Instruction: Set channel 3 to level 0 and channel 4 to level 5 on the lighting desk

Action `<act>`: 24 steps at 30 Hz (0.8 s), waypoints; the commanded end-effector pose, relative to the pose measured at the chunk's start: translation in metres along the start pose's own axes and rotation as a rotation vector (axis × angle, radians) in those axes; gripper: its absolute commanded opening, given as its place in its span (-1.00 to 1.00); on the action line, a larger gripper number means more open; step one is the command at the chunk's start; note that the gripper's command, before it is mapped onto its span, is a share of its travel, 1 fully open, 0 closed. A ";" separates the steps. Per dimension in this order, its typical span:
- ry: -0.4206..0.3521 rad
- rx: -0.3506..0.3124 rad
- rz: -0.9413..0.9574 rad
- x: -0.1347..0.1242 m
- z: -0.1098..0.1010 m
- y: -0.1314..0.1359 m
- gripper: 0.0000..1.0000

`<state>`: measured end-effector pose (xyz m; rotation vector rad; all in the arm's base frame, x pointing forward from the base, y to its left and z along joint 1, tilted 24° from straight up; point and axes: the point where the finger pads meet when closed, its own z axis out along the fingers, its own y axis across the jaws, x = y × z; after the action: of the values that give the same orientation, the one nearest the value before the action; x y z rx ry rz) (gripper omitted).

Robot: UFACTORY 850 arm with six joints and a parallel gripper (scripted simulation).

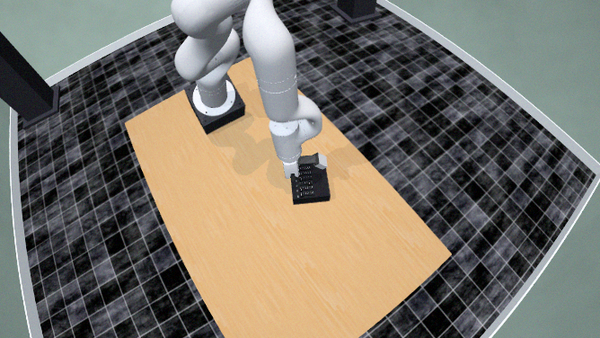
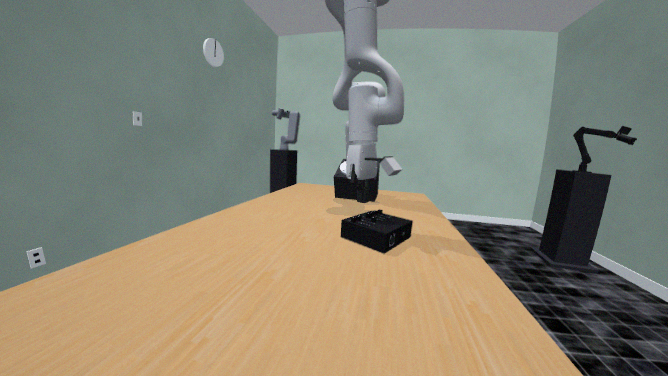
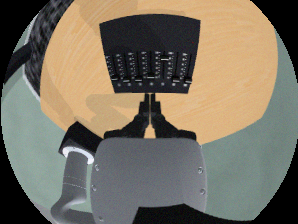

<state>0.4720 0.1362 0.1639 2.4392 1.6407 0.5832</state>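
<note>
While a long wooden table (image 1: 251,252) fills the tiled room, the white arm (image 1: 274,76) reaches down from its black base (image 1: 235,114) at the far end. Below the wrist sits the black lighting desk (image 2: 376,232), upright on the table toward the side nearest the floor's open stretch. Its row of faders (image 3: 152,68) faces up; their levels are too small to read. Smallest of all, the gripper (image 3: 150,106) hangs by the desk's far edge, fingers pressed together and holding nothing.
</note>
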 end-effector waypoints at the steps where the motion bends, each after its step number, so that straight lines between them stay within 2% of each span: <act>1: -0.058 -0.028 -0.002 0.001 0.000 0.000 -1.00; 24: -0.057 -0.028 -0.002 0.000 0.003 0.000 -1.00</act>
<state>0.4727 0.1363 0.1616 2.4172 1.6143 0.5661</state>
